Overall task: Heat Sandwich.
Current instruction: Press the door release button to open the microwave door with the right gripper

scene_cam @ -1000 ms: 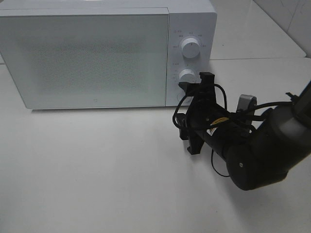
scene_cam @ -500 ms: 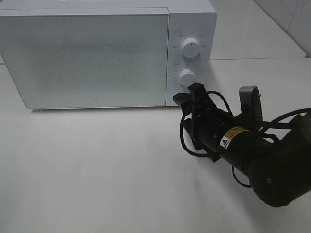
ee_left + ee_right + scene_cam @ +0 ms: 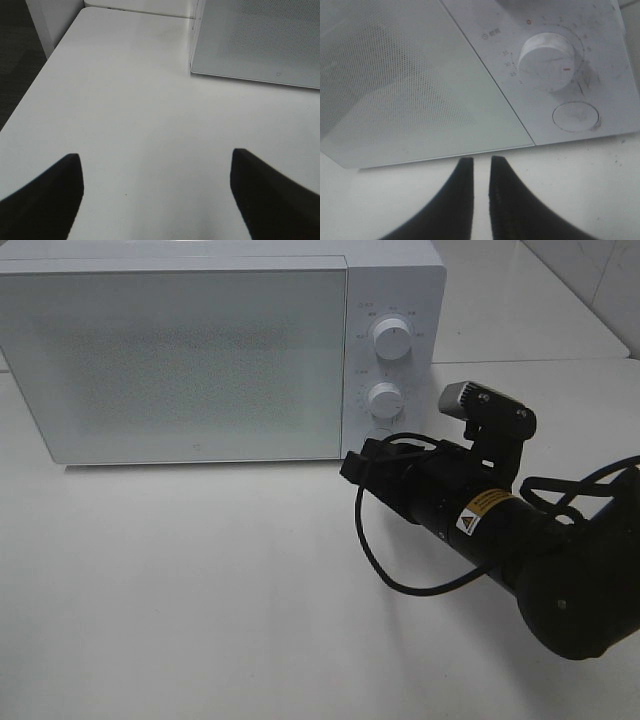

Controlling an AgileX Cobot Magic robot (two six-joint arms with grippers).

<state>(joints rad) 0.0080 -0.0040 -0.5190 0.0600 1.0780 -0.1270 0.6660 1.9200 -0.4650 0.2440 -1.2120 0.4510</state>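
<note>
Left gripper point(image 3: 155, 152) is wide open, nothing in it, over the bare white table point(image 3: 125, 100) off the left front corner of the microwave point(image 3: 190, 360). Microwave door is shut — sandwich not visible, can't tell where it is. Right gripper point(image 3: 481, 159) sits just in front of the microwave, below its lower knob point(image 3: 385, 398) — fingers nearly together, thin gap, holding nothing.
</note>
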